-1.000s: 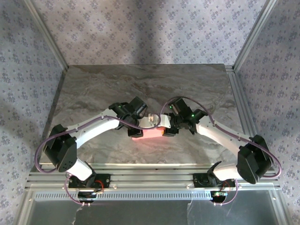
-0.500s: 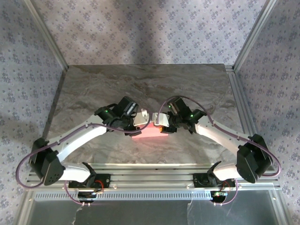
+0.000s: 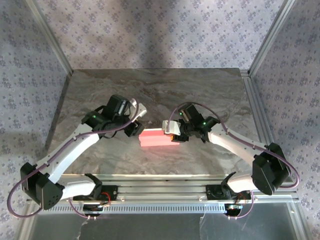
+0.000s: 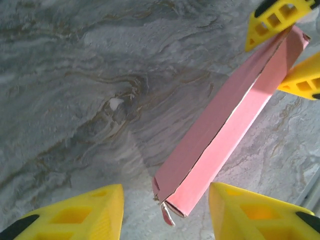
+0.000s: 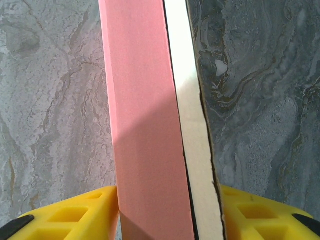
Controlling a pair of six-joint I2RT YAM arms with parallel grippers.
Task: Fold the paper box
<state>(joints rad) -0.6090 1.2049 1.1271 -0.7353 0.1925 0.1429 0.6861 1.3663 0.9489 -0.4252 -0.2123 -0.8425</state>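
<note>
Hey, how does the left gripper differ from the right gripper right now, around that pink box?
Grip: the right gripper is closed on one end of the paper box, both fingers against its sides; the left gripper is open, with gaps either side of the other end. Side: the right gripper is at the box's right end, the left gripper at its left end. Both have yellow fingers and face the box.

Your left arm (image 3: 75,147) stretches forward and angles in toward centre. Your left gripper (image 4: 164,197) points down with its jaws apart, both fingers clear, gripping nothing. Your right arm (image 3: 235,144) bends in from the right. Your right gripper (image 5: 167,205) is clamped on the paper box (image 3: 159,138), a finger pressed against each side.
</note>
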